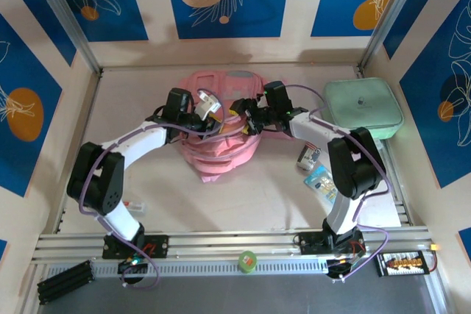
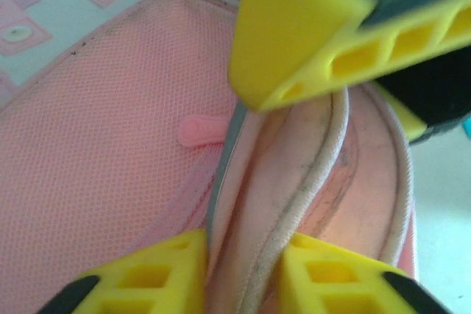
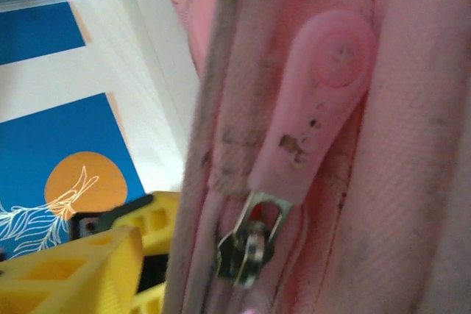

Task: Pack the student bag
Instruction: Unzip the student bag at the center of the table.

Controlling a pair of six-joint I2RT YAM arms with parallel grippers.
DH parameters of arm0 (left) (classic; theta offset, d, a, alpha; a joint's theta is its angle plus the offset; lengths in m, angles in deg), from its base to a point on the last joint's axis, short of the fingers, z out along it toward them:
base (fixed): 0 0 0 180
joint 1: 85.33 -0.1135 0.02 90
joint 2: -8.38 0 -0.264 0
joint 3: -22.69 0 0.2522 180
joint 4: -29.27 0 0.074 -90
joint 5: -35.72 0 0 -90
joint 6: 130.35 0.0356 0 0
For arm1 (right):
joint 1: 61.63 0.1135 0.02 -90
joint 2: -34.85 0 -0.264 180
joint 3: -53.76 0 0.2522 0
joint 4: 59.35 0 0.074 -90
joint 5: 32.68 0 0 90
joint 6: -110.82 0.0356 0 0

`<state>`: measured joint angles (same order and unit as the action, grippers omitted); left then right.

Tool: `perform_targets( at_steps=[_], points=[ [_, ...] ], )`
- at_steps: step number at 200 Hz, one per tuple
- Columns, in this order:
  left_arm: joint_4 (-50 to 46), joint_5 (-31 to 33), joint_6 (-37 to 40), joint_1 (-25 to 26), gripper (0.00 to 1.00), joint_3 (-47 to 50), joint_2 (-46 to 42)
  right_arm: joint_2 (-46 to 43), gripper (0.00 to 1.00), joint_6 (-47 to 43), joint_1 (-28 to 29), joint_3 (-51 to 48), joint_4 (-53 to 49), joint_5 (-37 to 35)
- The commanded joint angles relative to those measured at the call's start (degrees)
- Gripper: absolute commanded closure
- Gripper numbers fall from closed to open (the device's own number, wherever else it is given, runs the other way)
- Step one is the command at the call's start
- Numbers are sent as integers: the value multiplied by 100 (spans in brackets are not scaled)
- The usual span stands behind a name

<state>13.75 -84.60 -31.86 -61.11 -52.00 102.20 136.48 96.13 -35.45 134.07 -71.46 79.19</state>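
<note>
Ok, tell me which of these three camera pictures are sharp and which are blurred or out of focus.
Top external: sharp and evenly lit around the student bag. Left wrist: the bag's mesh is fairly crisp, but the yellow fingers near the lens are soft. Right wrist: the zip pull is slightly soft, and the wall panel behind it is blurred.

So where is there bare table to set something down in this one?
Barest: the near-centre table between the student bag and the arm bases, and the far-left corner beyond the left arm. Crowded: the right side, where the mint-green case, right arm and small packets sit close together.
</note>
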Motion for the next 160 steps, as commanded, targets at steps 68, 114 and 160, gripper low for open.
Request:
perform_targets(
  at_steps=[68, 114, 160],
  points=[
    [174, 1640, -3081, 366, 38, 1455, -1975, -36, 80, -216, 215, 315, -89, 70],
    [-60, 2490, -4204, 951, 39, 1690, -2264, -89, 83, -358, 330, 351, -69, -29],
    [-176, 2725, -4678, 1249, 46, 1338, -1603, -97, 82, -317, 379, 345, -24, -59]
  ],
)
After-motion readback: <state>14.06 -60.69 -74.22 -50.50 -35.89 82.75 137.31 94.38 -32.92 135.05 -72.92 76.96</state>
